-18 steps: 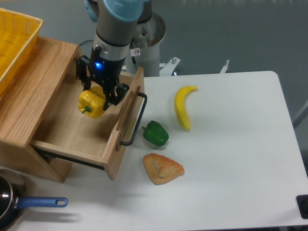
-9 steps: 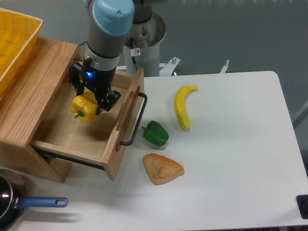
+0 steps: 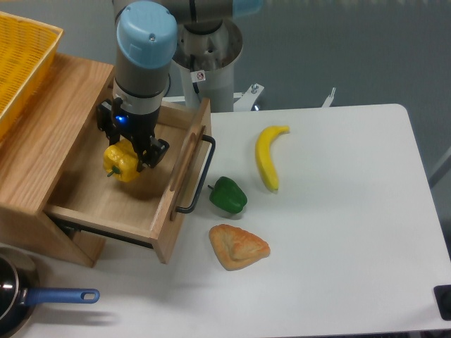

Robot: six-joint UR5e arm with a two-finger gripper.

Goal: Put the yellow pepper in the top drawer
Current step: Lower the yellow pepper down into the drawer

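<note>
Fixed camera: the black two-finger hand [image 3: 127, 151] was clamped on the yellow pepper [image 3: 120, 162], glossy and lobed, held over the open top drawer [image 3: 106, 197] of pale grained wood with a black bar handle. On the smooth white bench [image 3: 338, 232] lay a curved banana [image 3: 268, 156], a shiny green pepper [image 3: 228, 196] and a flaky triangular pastry [image 3: 237, 246].

Grey arm, light-blue joint cap, black pincer [image 3: 129, 153] with blue light.
</note>
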